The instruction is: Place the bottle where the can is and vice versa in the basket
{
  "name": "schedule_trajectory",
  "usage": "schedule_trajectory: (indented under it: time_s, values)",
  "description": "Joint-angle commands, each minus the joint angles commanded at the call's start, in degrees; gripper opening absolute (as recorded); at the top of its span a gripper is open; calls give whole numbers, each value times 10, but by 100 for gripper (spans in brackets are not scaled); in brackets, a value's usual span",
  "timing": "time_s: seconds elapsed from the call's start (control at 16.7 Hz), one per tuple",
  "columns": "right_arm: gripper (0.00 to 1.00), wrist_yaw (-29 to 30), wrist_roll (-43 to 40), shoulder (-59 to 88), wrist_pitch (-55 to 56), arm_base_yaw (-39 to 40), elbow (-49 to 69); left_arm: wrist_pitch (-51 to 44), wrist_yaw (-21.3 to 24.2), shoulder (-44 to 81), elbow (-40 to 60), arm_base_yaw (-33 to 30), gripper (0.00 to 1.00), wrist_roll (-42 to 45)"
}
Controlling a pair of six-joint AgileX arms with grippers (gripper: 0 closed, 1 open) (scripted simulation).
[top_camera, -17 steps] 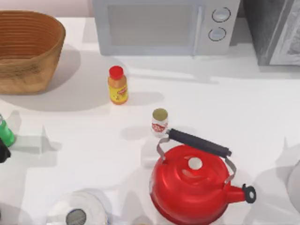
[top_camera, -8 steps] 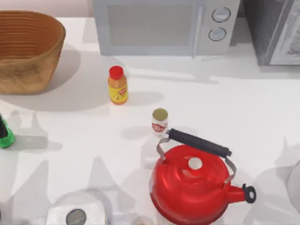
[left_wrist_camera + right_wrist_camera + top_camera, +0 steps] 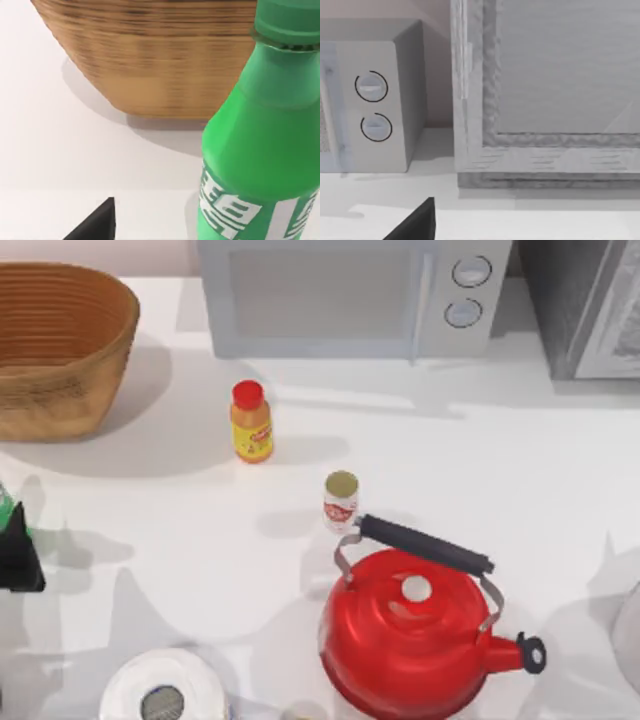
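Observation:
The bottle (image 3: 250,422), yellow with a red cap, stands upright on the white table in front of the microwave. The can (image 3: 341,500), white with a red label and a gold top, stands to its right and nearer, close to the kettle's handle. The wicker basket (image 3: 60,350) sits at the far left and holds nothing that I can see; its ribbed wall (image 3: 150,55) shows in the left wrist view. My left gripper (image 3: 18,555) is a dark shape at the table's left edge, far from bottle and can. A dark part of my right gripper (image 3: 415,225) faces the microwave's side.
A green bottle (image 3: 265,135) stands right by my left gripper, in front of the basket. A red kettle (image 3: 410,630) with a black handle sits near the can. A microwave (image 3: 350,295) and a grey box (image 3: 590,300) line the back. A paper roll (image 3: 165,695) lies at the front left.
My left gripper has come further into the top view at the left edge and now covers most of the green bottle. The bottle, can and basket have not moved.

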Motion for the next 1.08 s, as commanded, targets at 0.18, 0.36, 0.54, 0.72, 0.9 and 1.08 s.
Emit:
schedule_trajectory:
  time_s: [0.18, 0.36, 0.54, 0.72, 0.9, 1.08]
  values:
    - [100, 0, 0, 0, 0, 0, 0, 4, 4, 20, -2, 0, 100, 0]
    - [100, 0, 0, 0, 0, 0, 0, 4, 4, 12, 2, -2, 100, 0]
    - [100, 0, 0, 0, 0, 0, 0, -1, 5, 23, 15, 0, 100, 0]
    - [100, 0, 0, 0, 0, 0, 0, -4, 4, 59, 54, -3, 100, -4]
    - [100, 0, 0, 0, 0, 0, 0, 10, -8, 107, 90, -18, 100, -9]
    - [100, 0, 0, 0, 0, 0, 0, 40, -26, 161, 112, -35, 100, -12]
